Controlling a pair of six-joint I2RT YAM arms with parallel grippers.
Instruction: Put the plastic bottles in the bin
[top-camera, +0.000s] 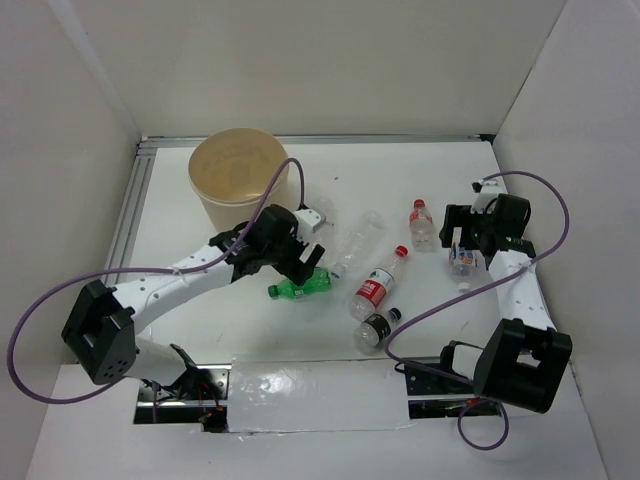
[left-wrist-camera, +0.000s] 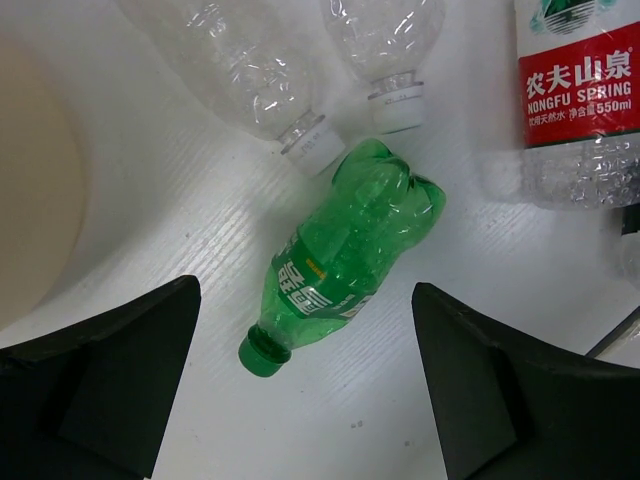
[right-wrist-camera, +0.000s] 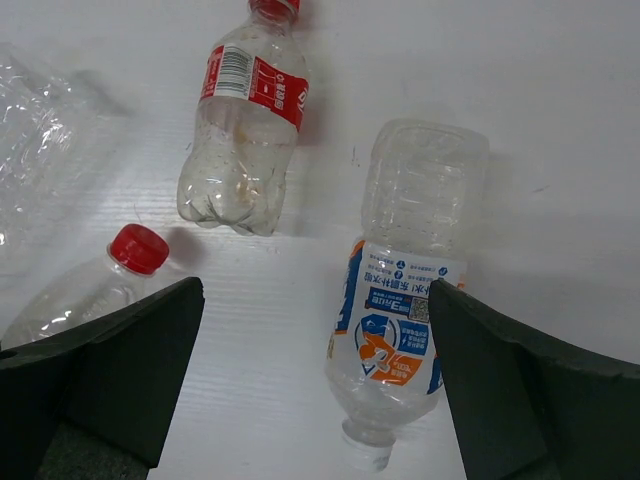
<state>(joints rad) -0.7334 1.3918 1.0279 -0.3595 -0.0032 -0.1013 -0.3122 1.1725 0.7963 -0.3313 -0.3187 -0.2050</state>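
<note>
Seven plastic bottles by my count, all lying on the white worktop (top-camera: 400, 170) and outside the bin (top-camera: 205, 200). The bin stands upright at back left.

Left claw (top-camera: 297, 262) hangs just right of the bin, spread wide, gripping nothing. Green bottle (left-wrist-camera: 345, 260) lies on its side under it, between the two fingers (left-wrist-camera: 110, 380) in the wrist view and clear of both. Its cap points left in the top view.

Two clear white-capped bottles (left-wrist-camera: 250, 70) (left-wrist-camera: 385, 40) lie with caps just beside the green bottle's base; can't tell if they touch it.

Red-and-white-label bottle (top-camera: 375, 287) lies diagonally to the right of the green one, red cap toward the back. Dark-capped bottle (top-camera: 375, 328) lies just in front of it, nearest the arm bases. Small red-capped bottle (top-camera: 421, 224) is further back and right.

Blue-label bottle (right-wrist-camera: 405, 300) lies under the right claw (right-wrist-camera: 315, 300). That claw is also wide, holding nothing. The bottle sits between its fingers, closer to the one on the right of the wrist view.
</note>
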